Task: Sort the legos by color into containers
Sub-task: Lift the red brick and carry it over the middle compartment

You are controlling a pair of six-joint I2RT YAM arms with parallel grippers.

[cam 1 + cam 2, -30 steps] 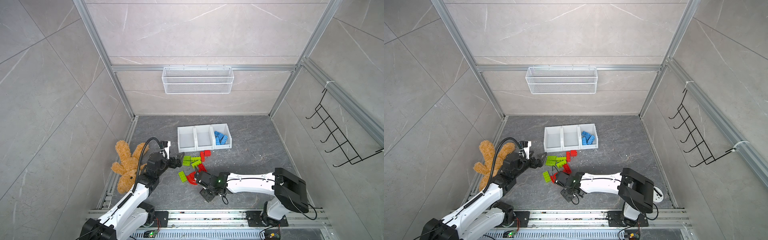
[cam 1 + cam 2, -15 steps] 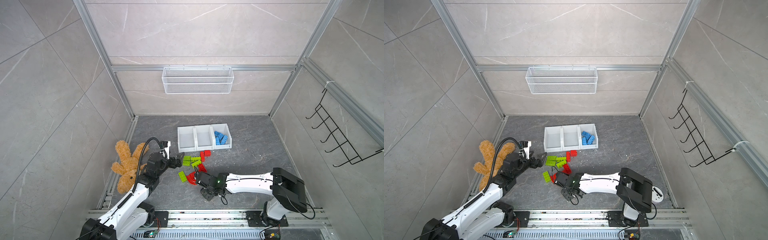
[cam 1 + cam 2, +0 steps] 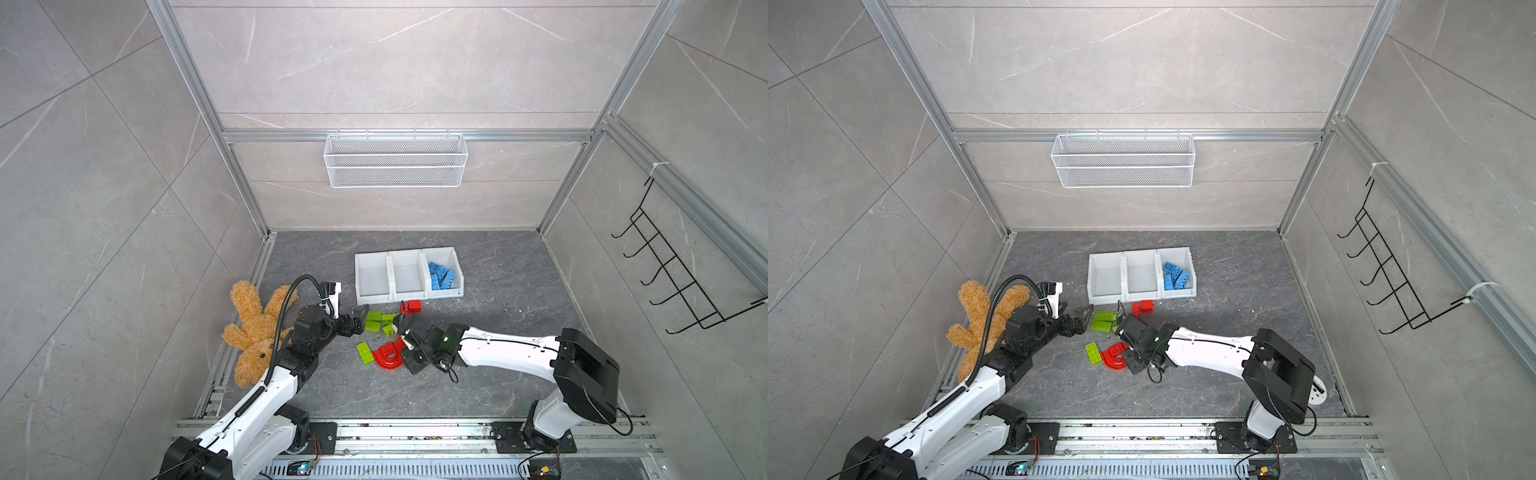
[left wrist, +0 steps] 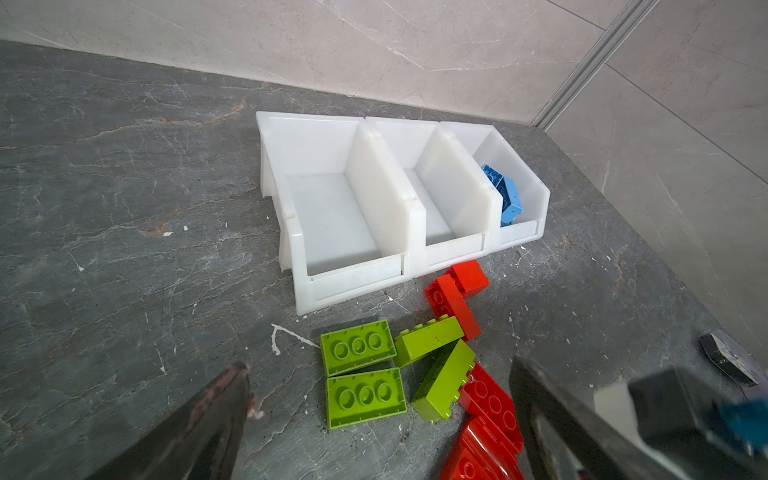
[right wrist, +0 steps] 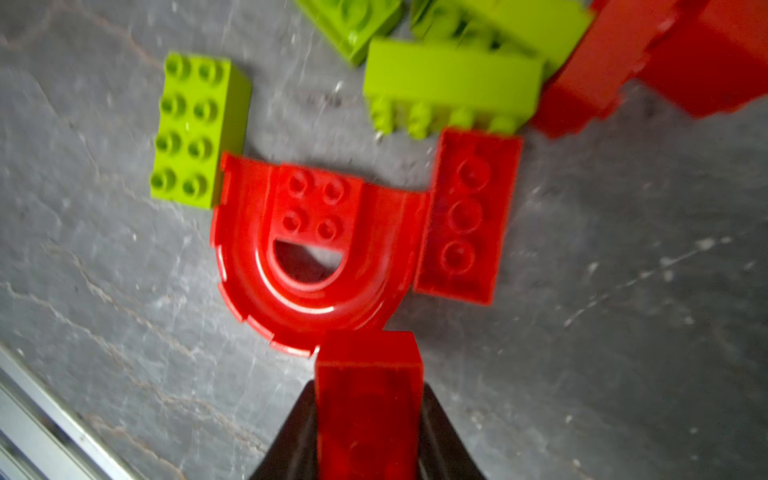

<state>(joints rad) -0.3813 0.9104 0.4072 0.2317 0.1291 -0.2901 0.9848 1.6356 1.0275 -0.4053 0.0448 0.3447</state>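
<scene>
Your three white bins (image 3: 1106, 296) sit mid-frame on the grey table (image 3: 1225, 291), and the right-hand one holds blue legos (image 3: 1176, 275). Just below them lie red bricks (image 3: 1143, 307), with a green cluster (image 3: 1104, 322) to their left. Your right arm (image 3: 1208, 349) reaches in low beside the red arch (image 3: 1112, 359). A lone green brick (image 3: 1093, 353) lies just left of it.

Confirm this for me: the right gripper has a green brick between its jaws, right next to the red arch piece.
Not green: the brick between the jaws of the right gripper is red. The right wrist view shows it, right next to the red arch piece.
</scene>
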